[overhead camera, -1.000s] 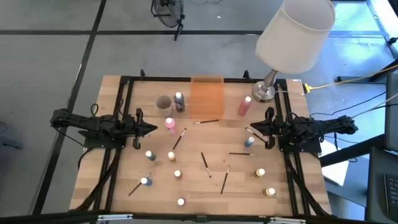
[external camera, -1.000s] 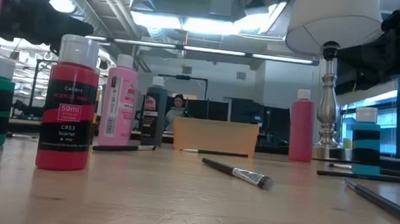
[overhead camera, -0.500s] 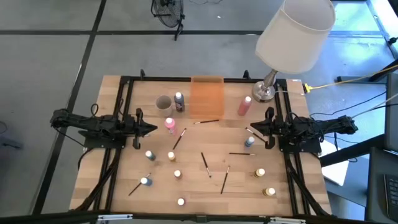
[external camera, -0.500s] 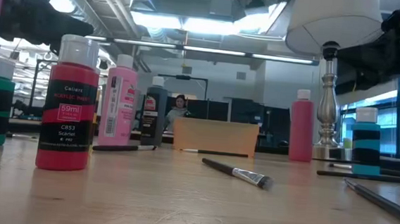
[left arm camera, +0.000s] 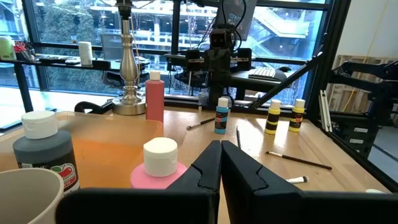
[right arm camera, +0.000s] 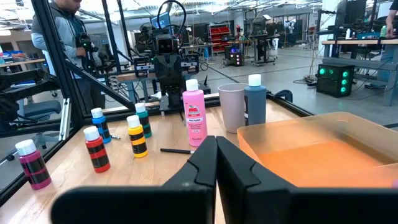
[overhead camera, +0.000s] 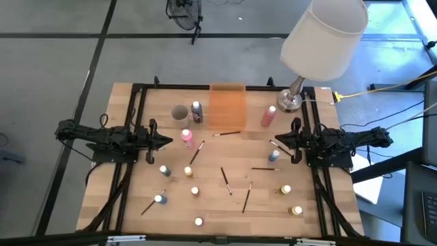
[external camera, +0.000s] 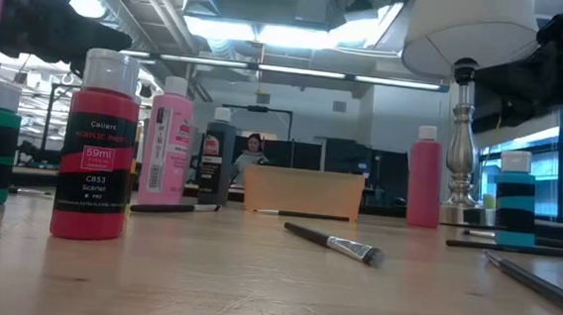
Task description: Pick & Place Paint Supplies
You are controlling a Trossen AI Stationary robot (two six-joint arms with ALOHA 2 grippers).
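Observation:
The paint supplies lie spread over the wooden table. A pink bottle (overhead camera: 186,137), a dark bottle (overhead camera: 196,111) and a red-pink bottle (overhead camera: 268,116) stand upright near the translucent orange tray (overhead camera: 227,106). Small white-capped pots (overhead camera: 188,171) and thin brushes (overhead camera: 224,179) are scattered over the near half. My left gripper (overhead camera: 169,141) is shut and level at the left side, its tips just short of the pink bottle (left arm camera: 160,163). My right gripper (overhead camera: 276,140) is shut and level at the right side, above a brush (overhead camera: 278,145). Neither holds anything.
A grey cup (overhead camera: 179,113) stands left of the dark bottle. A lamp (overhead camera: 293,96) with a large white shade stands at the far right corner. A black frame (overhead camera: 136,96) runs along the table's sides. A person (right arm camera: 62,25) stands beyond the table's left side.

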